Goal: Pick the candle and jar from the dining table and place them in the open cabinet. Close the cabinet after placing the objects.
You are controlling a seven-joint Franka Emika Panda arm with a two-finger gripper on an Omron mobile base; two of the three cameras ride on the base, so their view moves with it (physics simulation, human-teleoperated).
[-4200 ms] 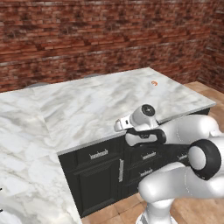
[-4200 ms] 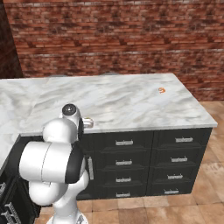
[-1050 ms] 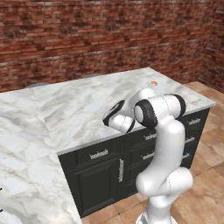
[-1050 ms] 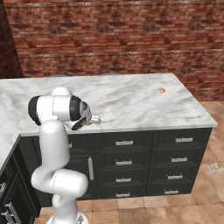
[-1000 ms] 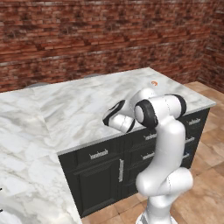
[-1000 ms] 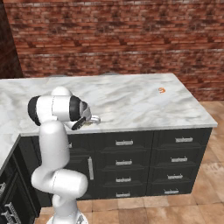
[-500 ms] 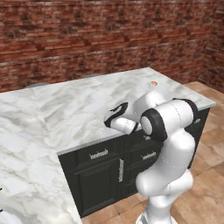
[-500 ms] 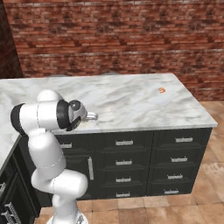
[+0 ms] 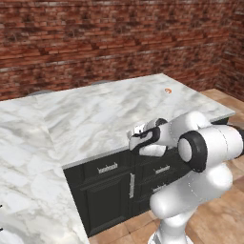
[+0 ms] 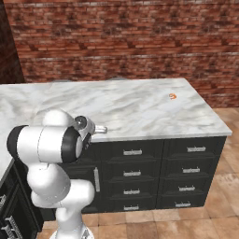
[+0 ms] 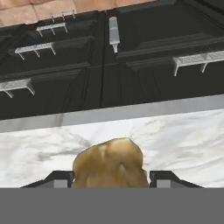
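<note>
Tan lump, judged jar (image 11: pixel 109 159) contents, clamped between gripper (image 11: pixel 111 179) fingertips above dining table (image 9: pixel 95 114) edge. Orange speck at far corner presumed candle (image 9: pixel 167 90). Jar carry judged in hand; cabinet must be reached next.

One dining table (image 10: pixel 140 112) of veined marble lies under the one gripper (image 11: pixel 112 179), whose two dark finger tips (image 11: pixel 57 178) flank one jar (image 11: pixel 109 162), seen as a tan-brown lumpy mass. One candle (image 10: pixel 172 96), a tiny orange speck, sits well away from the gripper near the far corner. Below the gripper, the black fronts carry nine horizontal drawer handles (image 10: pixel 132 151), eight in two columns of four and one above the door, and one vertical bar handle (image 10: pixel 97 179).
</note>
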